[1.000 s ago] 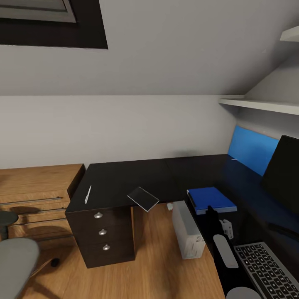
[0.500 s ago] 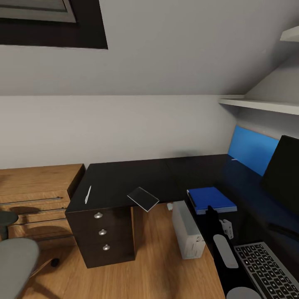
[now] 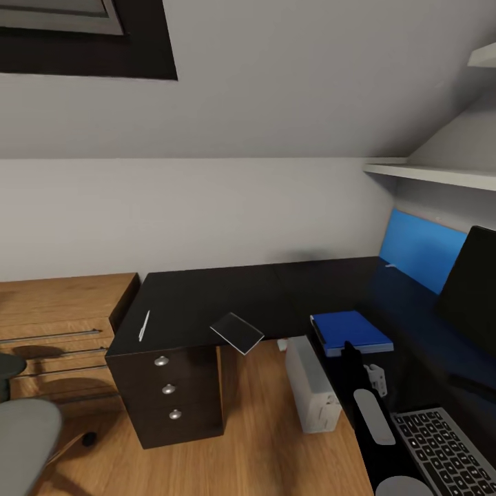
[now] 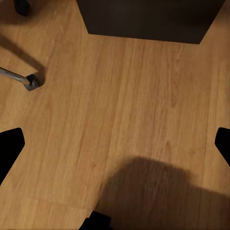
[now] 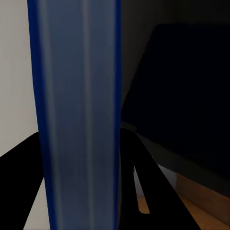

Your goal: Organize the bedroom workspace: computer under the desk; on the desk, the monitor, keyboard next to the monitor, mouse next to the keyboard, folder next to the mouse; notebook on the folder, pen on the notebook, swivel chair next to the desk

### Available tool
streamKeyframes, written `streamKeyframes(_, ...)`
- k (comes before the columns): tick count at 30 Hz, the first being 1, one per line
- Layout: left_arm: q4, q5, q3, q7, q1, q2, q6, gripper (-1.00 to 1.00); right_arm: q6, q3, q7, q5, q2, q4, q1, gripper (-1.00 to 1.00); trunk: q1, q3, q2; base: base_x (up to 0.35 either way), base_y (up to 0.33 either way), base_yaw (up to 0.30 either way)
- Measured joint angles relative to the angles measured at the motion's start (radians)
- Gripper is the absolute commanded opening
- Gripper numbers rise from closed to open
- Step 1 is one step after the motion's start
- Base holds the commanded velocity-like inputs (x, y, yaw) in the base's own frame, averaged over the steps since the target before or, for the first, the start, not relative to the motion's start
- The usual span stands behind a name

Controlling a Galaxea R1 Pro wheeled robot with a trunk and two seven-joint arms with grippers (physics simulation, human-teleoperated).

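Note:
The blue folder (image 3: 350, 329) lies on the black desk (image 3: 207, 296), at its near edge above the white computer (image 3: 311, 383) on the floor. My right gripper (image 3: 352, 356) is shut on the folder's edge (image 5: 79, 120), with a dark finger (image 5: 139, 177) on either side. On the desk's left wing the notebook (image 3: 236, 332) overhangs the front edge, and the pen (image 3: 145, 324) lies near the drawers. The monitor (image 3: 475, 282) and the keyboard (image 3: 448, 448) are at the right. The swivel chair (image 3: 24, 441) is at lower left. My left gripper (image 4: 115, 143) hangs open over the floor. The mouse is out of view.
A black drawer unit (image 3: 169, 389) stands under the desk's left end, with a low wooden chest of drawers beside it. A blue wall panel (image 3: 420, 251) and a white shelf (image 3: 427, 172) are behind the monitor. A chair castor (image 4: 31, 81) rests on the wood floor (image 4: 134, 105).
The whole picture has shifted slightly, so the camera has moved. The things on the desk and both grippers stay as they were.

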Motion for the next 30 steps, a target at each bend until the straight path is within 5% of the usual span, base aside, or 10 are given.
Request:
streamKeyframes(11, 0.0, 0.0, 0.001, 0.001, 0.0, 0.0, 0.0, 1.0, 0.0, 0.0, 0.0, 0.0, 0.0, 0.0, 0.0, -1.0, 0.0, 0.0, 0.0, 0.007, 0.0, 0.0)
streamKeyframes(12, 0.0, 0.0, 0.001, 0.002, 0.0, 0.0, 0.0, 1.0, 0.0, 0.0, 0.0, 0.0, 0.0, 0.0, 0.0, 1.0, 0.0, 0.0, 0.0, 0.0, 0.0, 0.0)
streamKeyframes(30, 0.0, 0.0, 0.0, 0.002, 0.0, 0.0, 0.0, 1.0, 0.001, 0.0, -0.003, -0.007, 0.0, 0.015, 0.0, 1.0, 0.0, 0.0, 0.0, 0.0, 0.0, 0.0)
